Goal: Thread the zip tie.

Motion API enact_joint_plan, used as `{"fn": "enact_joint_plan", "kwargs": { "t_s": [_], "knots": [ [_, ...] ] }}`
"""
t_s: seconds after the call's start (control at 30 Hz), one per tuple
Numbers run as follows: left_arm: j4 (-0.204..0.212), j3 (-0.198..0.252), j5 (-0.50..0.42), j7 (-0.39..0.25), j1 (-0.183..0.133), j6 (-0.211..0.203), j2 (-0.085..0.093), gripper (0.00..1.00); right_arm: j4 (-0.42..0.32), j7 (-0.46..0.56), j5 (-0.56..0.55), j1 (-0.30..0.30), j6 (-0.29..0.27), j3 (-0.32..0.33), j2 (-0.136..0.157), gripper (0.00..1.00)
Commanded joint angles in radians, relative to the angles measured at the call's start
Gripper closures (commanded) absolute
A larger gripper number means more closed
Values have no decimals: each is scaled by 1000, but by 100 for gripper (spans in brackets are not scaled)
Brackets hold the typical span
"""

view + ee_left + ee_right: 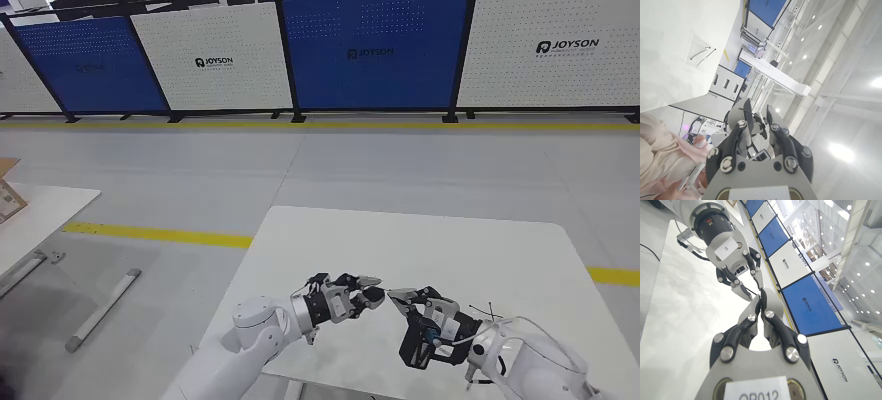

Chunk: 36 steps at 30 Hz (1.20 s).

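A thin black zip tie (751,291) is pinched at the tip of my right gripper (759,298), which is shut on it. The free strand runs across to my left gripper (754,292), whose fingers stand apart around it. In the left wrist view the left gripper (758,109) is open, and the strand (745,110) lies against one finger pad. In the top view the left gripper (372,294) and the right gripper (398,296) meet tip to tip above the white table (420,240), near its front edge.
Two loose black zip ties (490,310) lie on a clear sheet (696,47) on the table beside the right arm. Blue and white panels (370,50) stand across the floor behind the table.
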Motion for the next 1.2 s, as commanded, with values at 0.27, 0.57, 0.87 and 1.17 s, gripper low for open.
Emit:
{"fn": "enact_joint_plan", "kwargs": {
  "t_s": [0.27,0.57,0.87,1.17],
  "knots": [
    [-11,-4,-12,0,7,0,10,89,0,0,0,0,0,0,0,100],
    [-21,-11,-5,6,18,-1,11,100,0,0,0,0,0,0,0,100],
    [-22,-4,17,2,22,-8,9,100,0,-1,4,-7,6,2,-2,100],
    [-23,-5,42,20,31,-35,8,100,1,-23,42,-45,0,51,-3,0]
  ]
}}
